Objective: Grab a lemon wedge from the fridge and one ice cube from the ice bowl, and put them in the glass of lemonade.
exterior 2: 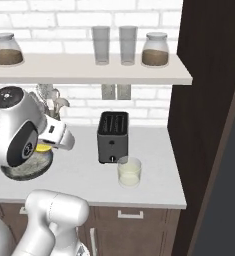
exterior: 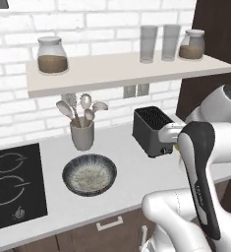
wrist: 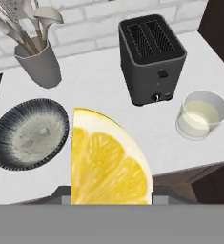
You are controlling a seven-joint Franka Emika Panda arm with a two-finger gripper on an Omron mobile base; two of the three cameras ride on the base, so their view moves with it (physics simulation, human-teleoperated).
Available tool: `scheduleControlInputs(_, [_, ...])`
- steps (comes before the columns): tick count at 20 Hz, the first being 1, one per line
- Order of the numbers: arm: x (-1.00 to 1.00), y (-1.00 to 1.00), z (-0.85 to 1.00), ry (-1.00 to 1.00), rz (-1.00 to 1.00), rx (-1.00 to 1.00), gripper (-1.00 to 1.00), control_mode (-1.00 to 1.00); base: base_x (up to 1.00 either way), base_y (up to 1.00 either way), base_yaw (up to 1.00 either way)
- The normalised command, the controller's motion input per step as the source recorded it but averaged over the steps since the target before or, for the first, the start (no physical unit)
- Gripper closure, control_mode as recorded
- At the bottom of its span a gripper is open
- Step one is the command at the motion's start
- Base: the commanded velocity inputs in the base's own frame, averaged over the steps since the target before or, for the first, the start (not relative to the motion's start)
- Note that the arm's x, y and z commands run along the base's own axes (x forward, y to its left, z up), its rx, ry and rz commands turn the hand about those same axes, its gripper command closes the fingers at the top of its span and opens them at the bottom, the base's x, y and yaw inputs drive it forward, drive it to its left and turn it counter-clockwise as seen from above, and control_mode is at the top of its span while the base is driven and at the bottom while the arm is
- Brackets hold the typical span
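Right up close in the hand view, the lemon wedge (wrist: 108, 162) sits clamped between the gripper (wrist: 108, 200) tips, jaws about half spread and closed against its sides, cut face toward the camera. Below it lies the white counter (wrist: 99, 81), with the ice bowl (wrist: 27, 133) to one side and the glass of lemonade (wrist: 200, 115) to the other, well apart. Farther back stand the dark toaster (wrist: 150, 57), just beside the glass, and the grey utensil cup (wrist: 37, 64) near the bowl. Behind these runs the brick wall (exterior: 18, 106) under a shelf (exterior 2: 89, 69) of jars and tall glasses.
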Motion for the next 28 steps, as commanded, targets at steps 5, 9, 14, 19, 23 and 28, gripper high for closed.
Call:
scheduleControlInputs(5, [-0.08, -0.04, 0.48, -0.24, 0.01, -0.10, 1.00, -1.00, 0.00, 0.00, 0.00])
scheduleControlInputs(9, [0.25, -0.40, 0.09, -0.03, 0.04, -0.04, 1.00, -1.00, 0.00, 0.00, 0.00])
scheduleControlInputs(14, [0.64, -0.99, 0.00, 0.19, -0.07, -0.01, 1.00, -1.00, 0.00, 0.00, 0.00])
scheduleControlInputs(19, [0.73, -0.91, -0.38, 0.57, -0.08, 0.00, 1.00, -1.00, 0.00, 0.00, 0.00])
scheduleControlInputs(23, [0.39, -0.36, -0.68, 0.44, -0.08, 0.00, 1.00, -1.00, 0.00, 0.00, 0.00])
scheduleControlInputs(28, [0.29, -0.20, -0.81, 0.03, -0.12, 0.00, 1.00, -1.00, 0.00, 0.00, 0.00])
